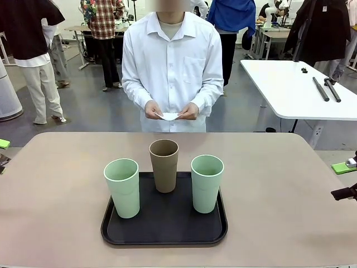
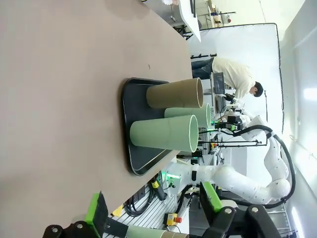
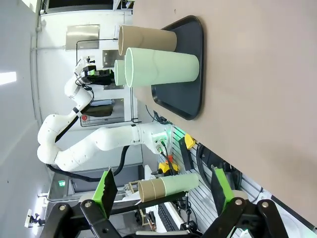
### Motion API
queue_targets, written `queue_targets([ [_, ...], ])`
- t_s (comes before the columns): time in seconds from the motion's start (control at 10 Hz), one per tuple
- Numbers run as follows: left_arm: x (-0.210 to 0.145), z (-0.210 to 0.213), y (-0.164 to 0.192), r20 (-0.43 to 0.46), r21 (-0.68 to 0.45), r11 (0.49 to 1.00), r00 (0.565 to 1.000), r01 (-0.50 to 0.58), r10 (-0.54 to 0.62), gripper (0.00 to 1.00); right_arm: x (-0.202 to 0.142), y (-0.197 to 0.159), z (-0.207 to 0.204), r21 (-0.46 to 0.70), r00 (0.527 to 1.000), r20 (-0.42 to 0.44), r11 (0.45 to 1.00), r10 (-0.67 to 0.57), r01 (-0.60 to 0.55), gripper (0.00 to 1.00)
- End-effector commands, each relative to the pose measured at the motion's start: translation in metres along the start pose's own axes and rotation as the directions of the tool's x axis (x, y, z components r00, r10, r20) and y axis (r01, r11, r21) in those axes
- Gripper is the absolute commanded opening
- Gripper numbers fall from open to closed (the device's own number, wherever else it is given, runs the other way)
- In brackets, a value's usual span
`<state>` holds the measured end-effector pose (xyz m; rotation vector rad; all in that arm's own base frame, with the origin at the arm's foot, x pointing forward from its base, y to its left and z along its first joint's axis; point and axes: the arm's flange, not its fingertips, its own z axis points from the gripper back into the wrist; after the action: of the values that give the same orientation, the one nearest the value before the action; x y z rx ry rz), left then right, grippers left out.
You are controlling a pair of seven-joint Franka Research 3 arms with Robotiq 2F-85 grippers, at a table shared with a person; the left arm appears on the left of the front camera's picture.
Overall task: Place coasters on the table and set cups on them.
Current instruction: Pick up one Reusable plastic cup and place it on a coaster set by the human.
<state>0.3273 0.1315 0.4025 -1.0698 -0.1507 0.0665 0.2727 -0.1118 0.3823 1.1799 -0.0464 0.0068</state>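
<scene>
Left and right jaws wide open, empty, at table (image 1: 279, 178) edges, person's hands (image 1: 153, 109) holding coasters (image 1: 169, 116) at waist

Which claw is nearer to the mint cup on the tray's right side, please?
Right. The right claw is by the table's right edge, on that mint cup's side; the left claw is at the opposite edge.

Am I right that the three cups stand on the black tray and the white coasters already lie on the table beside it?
Not quite: the coasters are held in the person's hands, not lying on the table, as the front view shows. The three cups do stand on the black tray.
</scene>
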Motion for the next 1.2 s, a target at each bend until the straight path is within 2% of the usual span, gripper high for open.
queue_targets([
  [0.0,0.0000,0.0017,0.0004,0.011,-0.011,1.000,1.000,-0.005,0.005,1.00,0.0036,-0.0009,-0.0005,-0.003,1.000,0.016,1.000,-0.007,0.007,1.00],
  [1.1,0.0000,0.0017,0.0004,0.011,-0.011,1.000,1.000,-0.005,0.005,1.00,0.0036,-0.0009,-0.0005,-0.003,1.000,0.016,1.000,-0.007,0.007,1.00],
])
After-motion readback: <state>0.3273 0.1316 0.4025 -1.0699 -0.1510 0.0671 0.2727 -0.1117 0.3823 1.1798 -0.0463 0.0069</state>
